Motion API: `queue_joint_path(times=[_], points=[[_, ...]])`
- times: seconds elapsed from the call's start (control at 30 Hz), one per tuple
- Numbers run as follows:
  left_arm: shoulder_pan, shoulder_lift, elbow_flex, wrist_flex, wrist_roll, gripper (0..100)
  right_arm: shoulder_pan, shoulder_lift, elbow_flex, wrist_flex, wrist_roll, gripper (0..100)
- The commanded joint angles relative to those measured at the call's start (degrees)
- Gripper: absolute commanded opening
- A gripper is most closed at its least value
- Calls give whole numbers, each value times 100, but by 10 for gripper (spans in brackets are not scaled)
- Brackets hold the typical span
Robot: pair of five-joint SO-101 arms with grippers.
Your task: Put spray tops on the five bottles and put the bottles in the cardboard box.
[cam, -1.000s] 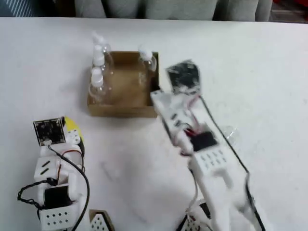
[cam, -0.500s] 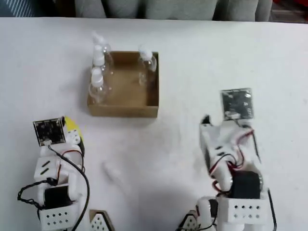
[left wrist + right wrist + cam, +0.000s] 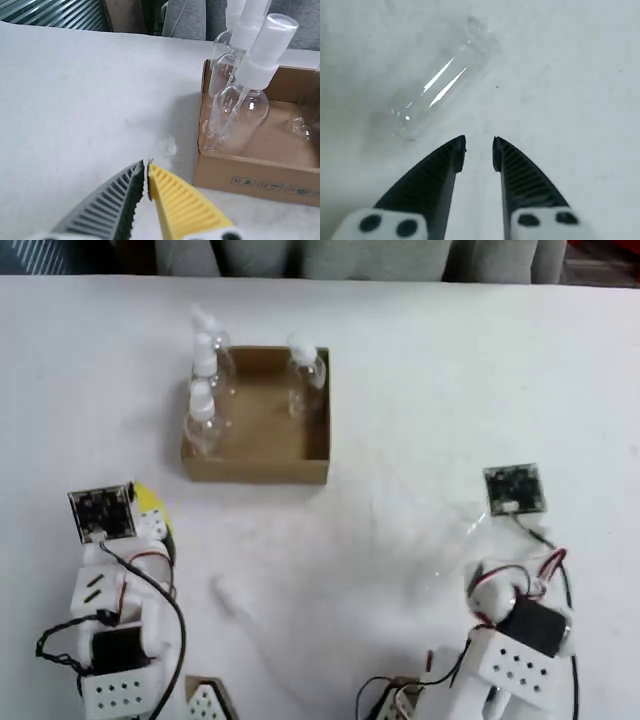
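We count two tools. The left tool (image 3: 146,181), one grey finger and one yellow, has its tips pressed together on nothing, with the cardboard box (image 3: 255,470) near ahead of it. The right tool (image 3: 479,150) has two black fingers slightly spread and empty. Just beyond them the fifth bottle (image 3: 437,87) lies on its side on the white bench (image 3: 500,370), well apart from the box. It is clear with bright glints, and we cannot tell whether it has a top. We count five bottles and one box. The row of three bottles (image 3: 207,360) stands upright along one inner wall, and the corner bottle (image 3: 305,368) stands in a far corner. All four are clear and round-bodied, with white spray tops.
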Motion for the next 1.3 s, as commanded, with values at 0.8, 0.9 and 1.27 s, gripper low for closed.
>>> queue_joint_path(times=[0.8, 0.9, 1.27], points=[[892, -48, -9, 475, -967, 20, 725, 110, -193, -1138, 466, 62], [884, -48, -9, 475, -967, 20, 787, 804, -607, -1332, 466, 14], [857, -48, -9, 475, -1011, 20, 549, 5244, -3165, -119, 1952, 16]])
